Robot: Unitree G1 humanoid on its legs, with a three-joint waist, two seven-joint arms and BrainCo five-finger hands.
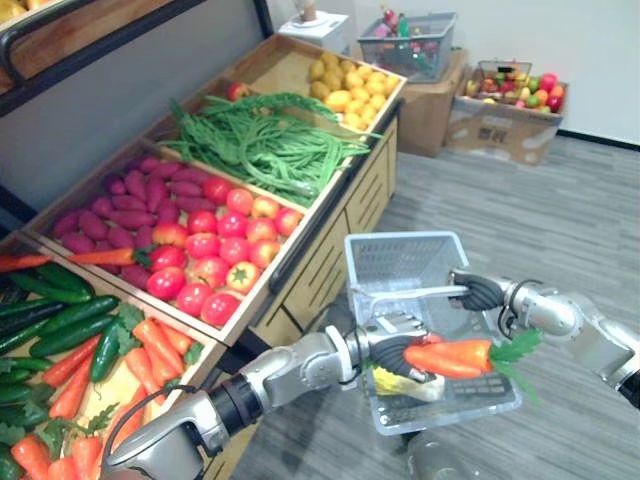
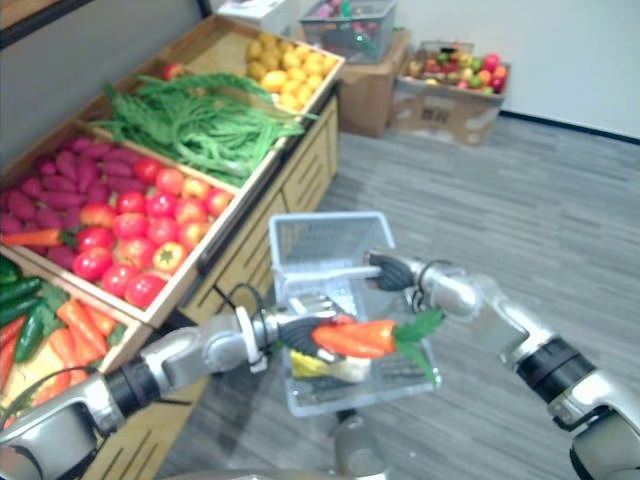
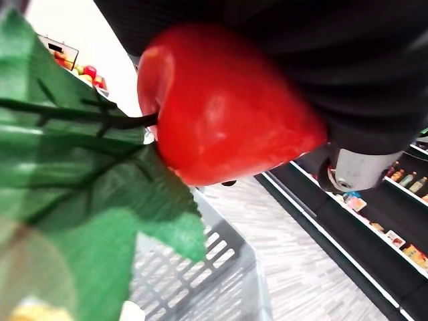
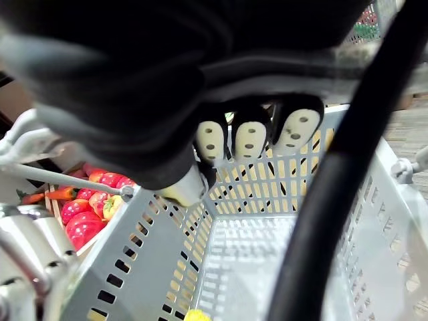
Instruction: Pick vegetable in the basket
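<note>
We hold a carrot over the basket.
Our left hand [image 1: 395,352] has its fingers curled round the carrot [image 1: 452,358], which hangs above the grey basket [image 1: 400,258]. It looks stiff, light and smooth, so we judge the orange body a surer hold than the floppy leaves. Our right hand [image 1: 478,291] clasps the handle [image 1: 405,294].

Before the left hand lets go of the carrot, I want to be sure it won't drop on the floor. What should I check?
1. Grip: the carrot is held in the left hand: ok.
2. The carrot's body is over the basket: ok.
3. Its leafy top is inside the rim: cannot tell.
4. The right hand is curled round the basket handle: ok.
5. There is room beside the yellow item in the basket: ok.
</note>
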